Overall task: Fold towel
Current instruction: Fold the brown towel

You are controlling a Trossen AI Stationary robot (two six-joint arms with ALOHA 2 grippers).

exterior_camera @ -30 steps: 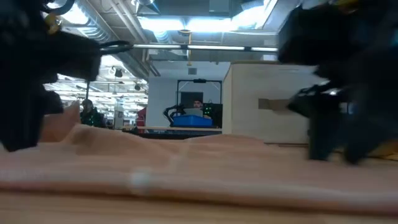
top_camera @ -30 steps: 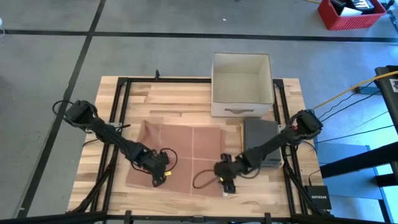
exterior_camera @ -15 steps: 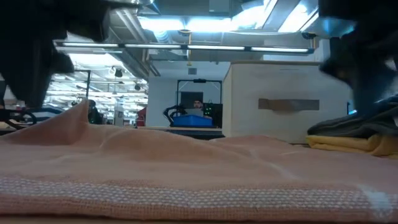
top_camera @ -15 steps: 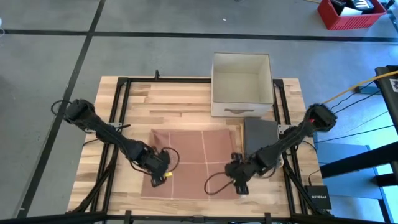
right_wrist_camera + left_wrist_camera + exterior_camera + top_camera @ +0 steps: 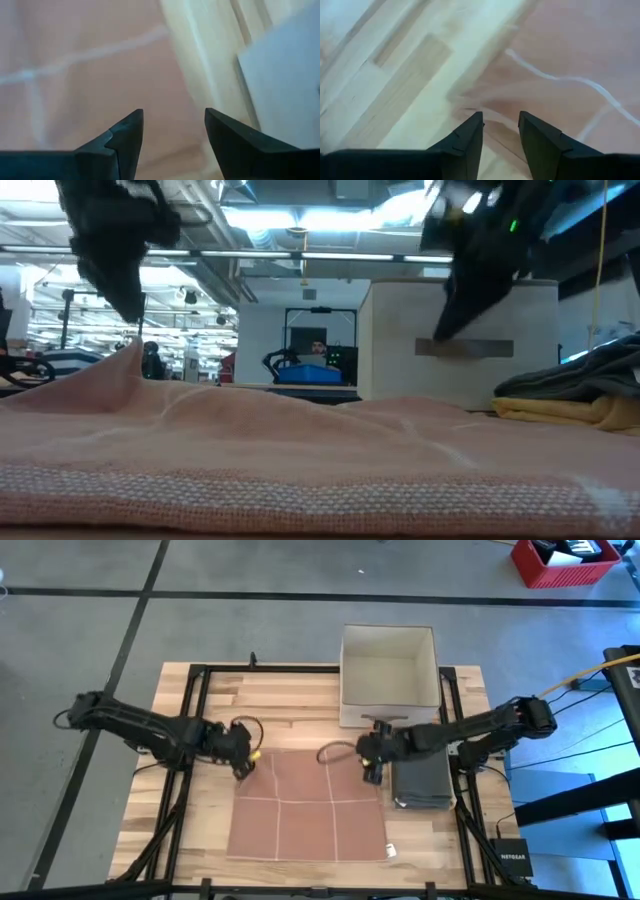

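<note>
High view: the towel (image 5: 308, 805) lies flat on the table (image 5: 280, 700), a pink square with pale crease lines crossing it. The left gripper (image 5: 243, 755) hangs just over the towel's far left corner; the right gripper (image 5: 372, 762) sits over the far right corner. A white box (image 5: 388, 675) stands just beyond the right gripper, and a grey folded stack (image 5: 420, 780) lies just beside it on the outer side. The cloth looks spread out full, one layer, so I judge that no fold shows yet; the whole folding is left to do.

Low view: the towel (image 5: 300, 460) fills the foreground, its near hem thick and its far left corner peaked up slightly. Both arms show only as dark shapes above, so which corner each touches is hard to tell here. The stack (image 5: 570, 395) shows grey over yellow cloth.

Left wrist view: the left gripper (image 5: 500, 127) has its fingers (image 5: 470, 137) narrowly parted, nothing between them, with the towel's corner edge just ahead and bare wood to one side.

Right wrist view: the right gripper (image 5: 172, 130) stands wider, empty, over the towel (image 5: 75, 65) near its edge, the stack's grey corner off to one side.

Next, by my reading, each gripper must close on its corner.
</note>
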